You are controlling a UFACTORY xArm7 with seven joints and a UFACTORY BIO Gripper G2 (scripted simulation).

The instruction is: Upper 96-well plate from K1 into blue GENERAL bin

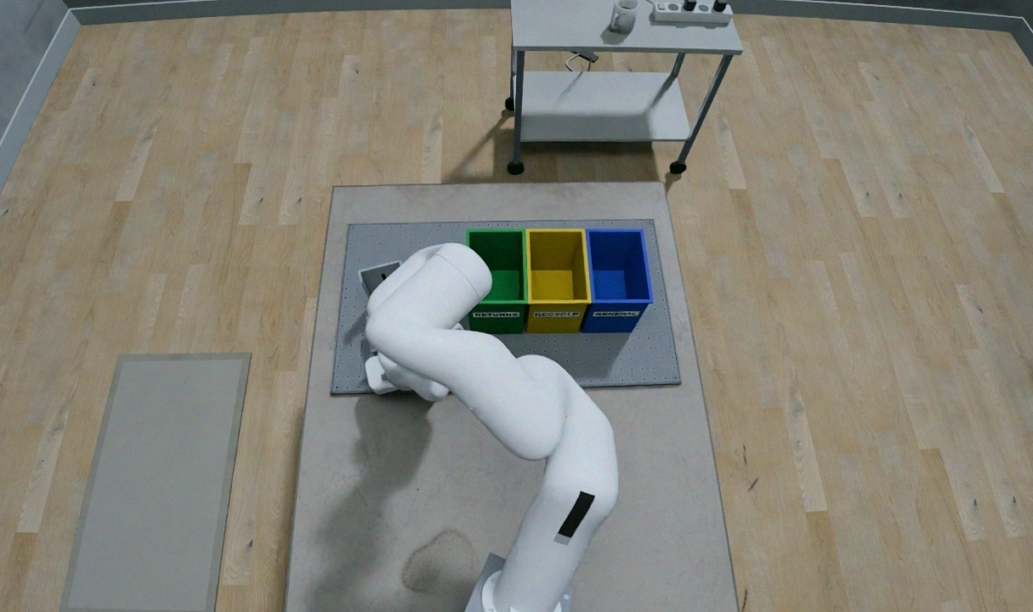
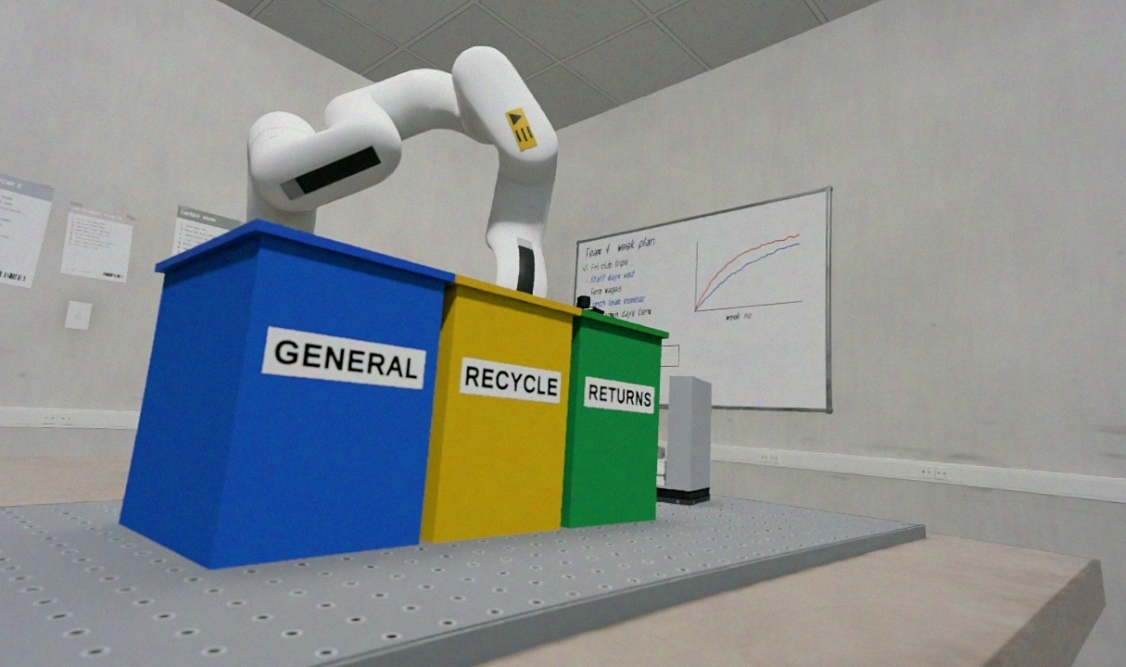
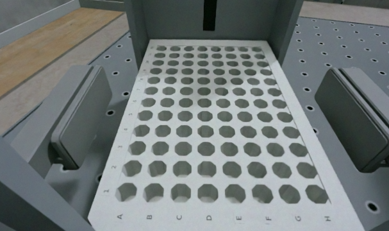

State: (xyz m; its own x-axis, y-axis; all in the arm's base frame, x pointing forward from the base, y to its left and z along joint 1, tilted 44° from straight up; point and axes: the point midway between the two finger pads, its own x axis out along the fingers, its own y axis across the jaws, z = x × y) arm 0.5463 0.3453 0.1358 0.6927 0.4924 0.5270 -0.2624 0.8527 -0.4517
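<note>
The upper white 96-well plate (image 3: 224,209) lies level in the stack rack K1 (image 3: 178,19) (image 1: 378,266) (image 2: 689,431). My gripper (image 3: 218,119) is open, with one finger pad on each side of the plate and a gap between each pad and its long edge. The lower plate is hidden under the upper one in the wrist view. The blue GENERAL bin (image 1: 610,325) (image 2: 325,464) stands upright at the right end of the bin row in the top view. The arm hides the fingers in the top view, and the bins hide them in the exterior view.
The yellow RECYCLE bin (image 1: 553,326) (image 2: 499,464) and green RETURNS bin (image 1: 496,326) (image 2: 612,464) stand upright between the rack and the blue bin. All stand on the perforated board (image 1: 581,361) (image 2: 715,543). A grey bar (image 3: 24,183) crosses the wrist view's lower left.
</note>
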